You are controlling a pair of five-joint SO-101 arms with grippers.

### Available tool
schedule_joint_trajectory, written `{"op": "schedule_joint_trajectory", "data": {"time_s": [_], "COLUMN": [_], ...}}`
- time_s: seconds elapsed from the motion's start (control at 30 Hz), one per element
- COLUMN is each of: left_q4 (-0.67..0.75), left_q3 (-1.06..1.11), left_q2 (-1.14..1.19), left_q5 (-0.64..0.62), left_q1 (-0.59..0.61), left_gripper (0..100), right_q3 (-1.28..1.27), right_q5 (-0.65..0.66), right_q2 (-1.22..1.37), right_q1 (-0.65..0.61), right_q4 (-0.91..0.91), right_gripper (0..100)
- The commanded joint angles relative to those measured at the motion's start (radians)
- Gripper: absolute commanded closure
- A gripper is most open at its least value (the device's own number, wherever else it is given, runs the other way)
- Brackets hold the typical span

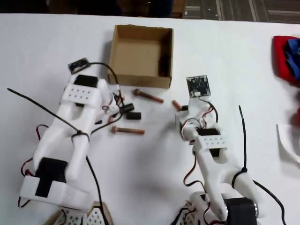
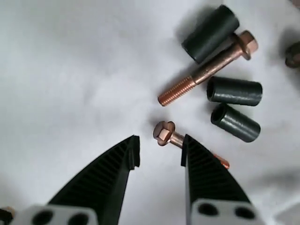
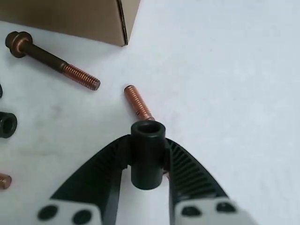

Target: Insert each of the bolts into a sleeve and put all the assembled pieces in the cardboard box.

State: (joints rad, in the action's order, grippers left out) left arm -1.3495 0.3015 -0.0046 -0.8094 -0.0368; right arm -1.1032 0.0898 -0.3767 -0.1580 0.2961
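Observation:
My left gripper (image 2: 159, 152) hangs open over a copper bolt (image 2: 165, 133) whose shank runs under one finger (image 2: 194, 159). Past it lie a longer bolt (image 2: 211, 68) and three black sleeves (image 2: 211, 33), (image 2: 234, 90), (image 2: 235, 123). My right gripper (image 3: 148, 150) is shut on an upright black sleeve (image 3: 148, 157). A bolt (image 3: 138, 102) lies on the table behind and under that sleeve. Seen from above, the cardboard box (image 1: 140, 75) stands at the back. The left gripper (image 1: 119, 101) sits by its front left corner and the right gripper (image 1: 183, 108) by its front right.
Two loose bolts (image 1: 149, 96), (image 1: 127, 130) lie between the arms in front of the box. A red and blue cloth (image 1: 286, 51) and a white object (image 1: 288, 140) sit at the table's right edge. The white table (image 1: 234, 42) is bare right of the box.

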Motion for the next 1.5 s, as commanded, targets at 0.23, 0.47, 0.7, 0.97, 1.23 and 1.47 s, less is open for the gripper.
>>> {"op": "schedule_joint_trajectory", "data": {"time_s": [0.23, 0.47, 0.7, 0.97, 1.23, 1.47], "left_q4": [-0.003, 0.143, 0.21, 0.241, 0.259, 0.253], "left_q3": [-0.035, 0.068, 0.143, 0.217, 0.263, 0.265], "left_q2": [-0.002, -0.002, -0.005, -0.002, -0.003, -0.002], "left_q5": [-0.164, -0.167, -0.172, -0.173, -0.173, -0.172], "left_q1": [-0.098, -0.109, -0.103, -0.11, -0.109, -0.11], "left_gripper": [83, 83, 83, 83, 83, 83], "right_q3": [0.005, 0.005, 0.005, 0.005, 0.005, 0.005], "right_q5": [0.003, 0.003, 0.003, 0.003, 0.003, 0.003], "right_q2": [-0.041, -0.041, -0.041, -0.041, -0.041, -0.041], "right_q1": [-0.013, -0.013, -0.013, -0.013, -0.013, -0.013], "right_q4": [-0.035, -0.035, -0.035, -0.035, -0.035, -0.035], "right_gripper": [97.7, 97.7, 97.7, 97.7, 97.7, 97.7]}}
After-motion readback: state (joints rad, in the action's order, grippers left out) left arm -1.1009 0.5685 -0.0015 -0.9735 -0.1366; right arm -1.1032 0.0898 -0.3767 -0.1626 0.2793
